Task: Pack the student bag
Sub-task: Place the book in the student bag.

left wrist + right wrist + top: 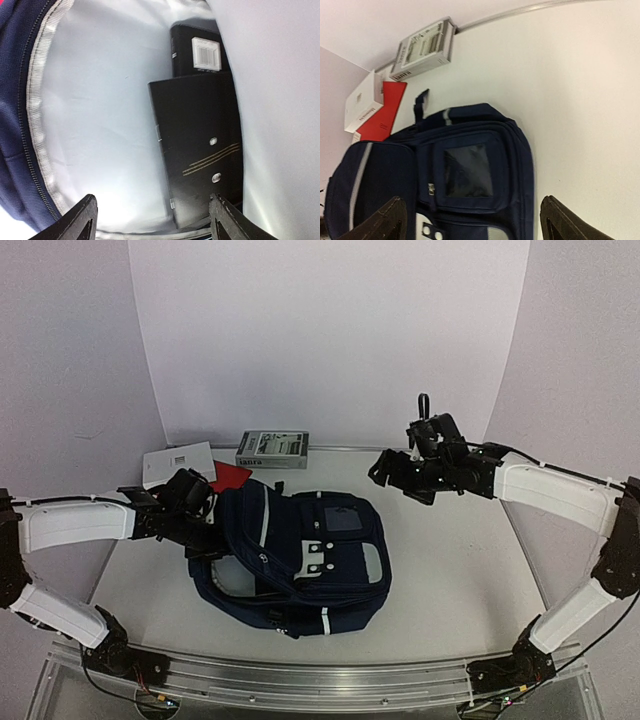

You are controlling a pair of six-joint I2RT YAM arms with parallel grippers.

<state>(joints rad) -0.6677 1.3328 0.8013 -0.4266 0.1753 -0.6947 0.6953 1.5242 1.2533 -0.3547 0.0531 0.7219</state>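
The left gripper (153,210) sits at the mouth of the student bag (300,550), its fingers spread wide with nothing between them. Its wrist camera looks straight into the pale-lined main compartment. A flat black case (200,150) with gold lines stands against the inner wall there, and a second black item (200,47) with a barcode label lies deeper behind it. The zip edge (36,125) curves close along one side of the fingers.

The right gripper (471,205) hangs above the table (450,570), off the bag's far right corner and clear of the fabric. Its fingers are also parted and hold nothing. The navy bag lies flat at mid-table with its grey buckled flap facing up.

A grey box (272,449), a white box (178,464) and a red folder (232,477) wait along the far edge, not yet packed.

The step in hand appears to be clearing the opening and fetching the next item. The left arm would do best to back out along the line of the mouth, fingers kept off the zip and lining so the fabric is not dragged shut. The red folder, touching the bag's top edge, looks like the nearest pick.
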